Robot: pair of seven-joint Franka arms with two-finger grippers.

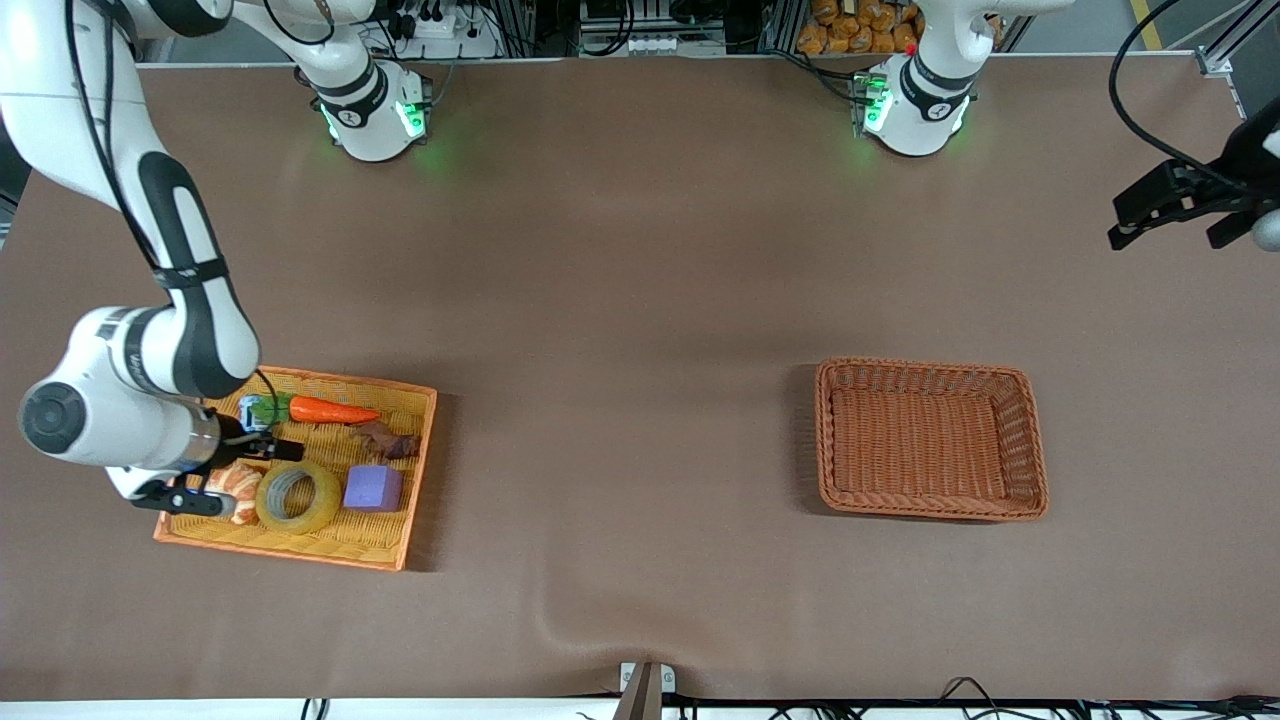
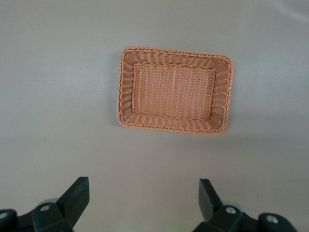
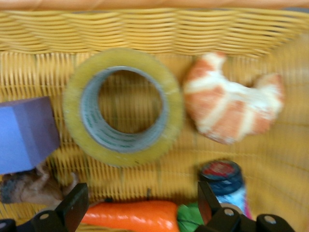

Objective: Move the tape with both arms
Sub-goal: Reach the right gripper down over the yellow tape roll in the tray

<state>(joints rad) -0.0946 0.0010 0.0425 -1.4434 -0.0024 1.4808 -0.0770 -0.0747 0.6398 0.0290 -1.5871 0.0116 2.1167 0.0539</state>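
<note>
Nearest the front camera of all the things on the counter, the tape lies flat in the yellow wicker tray, by the tray's camera-side wall; its pale core rings a hole through which the weave shows. Taking the front view as a clock face around the tape, a purple cube sits at 3 o'clock, just beside it, and a croissant at 9 o'clock, close against it. At about 12 o'clock lies an orange carrot with a green top, and at 2 o'clock a small brown lump I cannot identify. A small dark-capped bottle stands out in the right wrist view, beside the carrot's green end.

The right gripper hangs over the tray's croissant corner, its jaws wide apart and holding nothing. The tray rests toward the right arm's end of the counter, a broad brown sheet with a soft ripple near its camera-side edge.

Well apart, toward the left arm's end, sits an orange-brown wicker basket. The left gripper waits in the air over bare counter at that end, jaws spread and holding nothing.

Along the top edge, both arm bases glow green, with cables, power strips and metal framing past the counter.
</note>
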